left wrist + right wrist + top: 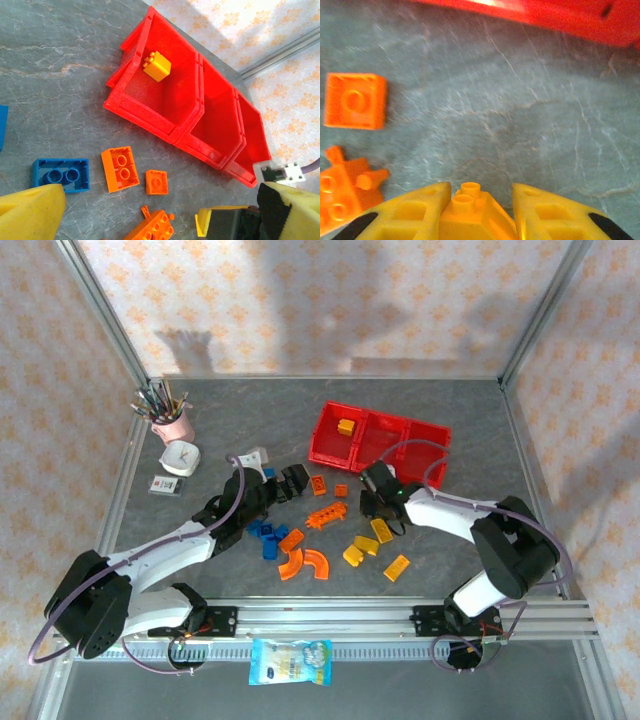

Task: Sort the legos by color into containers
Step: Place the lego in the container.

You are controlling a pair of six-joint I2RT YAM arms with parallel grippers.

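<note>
The red three-compartment tray [425, 430] [165, 107] stands at the back middle, one yellow brick [346, 426] [157, 66] in its left compartment. My right gripper [372, 502] [480, 210] hovers just in front of the tray, shut on a small yellow brick [470, 212] above bare table. My left gripper [292, 480] [160, 220] is open, its fingers [30, 212] wide apart above loose orange bricks [120, 168] [157, 182] and a blue brick [61, 175]. More bricks lie on the table: blue [265, 532], orange arcs [305, 563], yellow [366, 545].
A pink pen cup [176, 423], a white round timer [180, 457] and a small card [164, 486] sit at the back left. A snack packet [290, 660] lies below the front rail. Metal frame posts bound the table.
</note>
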